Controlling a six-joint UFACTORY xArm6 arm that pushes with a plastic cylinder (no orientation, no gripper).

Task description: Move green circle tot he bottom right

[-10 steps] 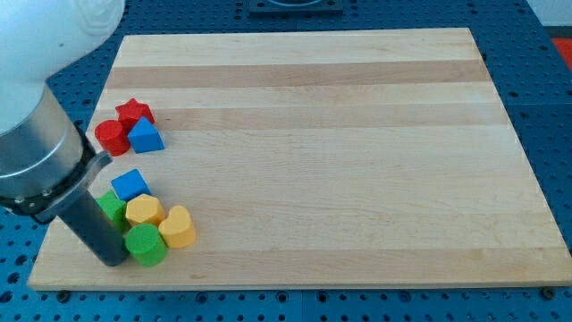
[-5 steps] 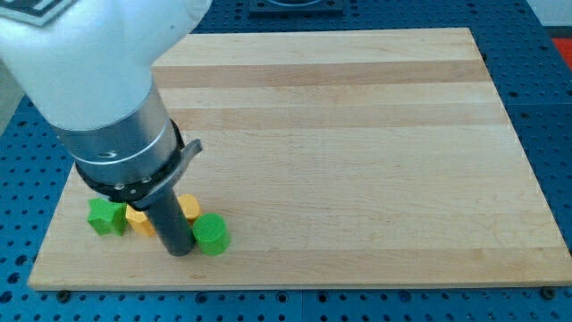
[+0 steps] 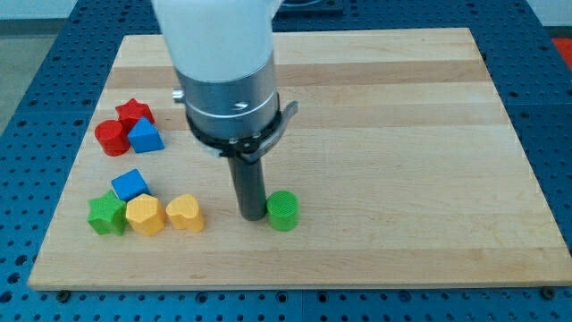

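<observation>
Camera view — tip (image 3: pixel 253 217) down on the board (image 3: pixel 375 107), just left of the green circle (image 3: pixel 283 211), touching or near enough, hard to call. Circle sitting low on the board, a little left of centre, well apart from the bottom right corner. No jaws here at all, only a bare rod, so nothing to open or close. Mid-push by the look of it: tip on the correct side for driving the circle to the view's right. Next move calls for a long shove rightward and slightly down, kept behind the circle's middle so no slipping off round the side. Circle standing upright, flat face up — round, so no heading, no long axis across the board.
</observation>
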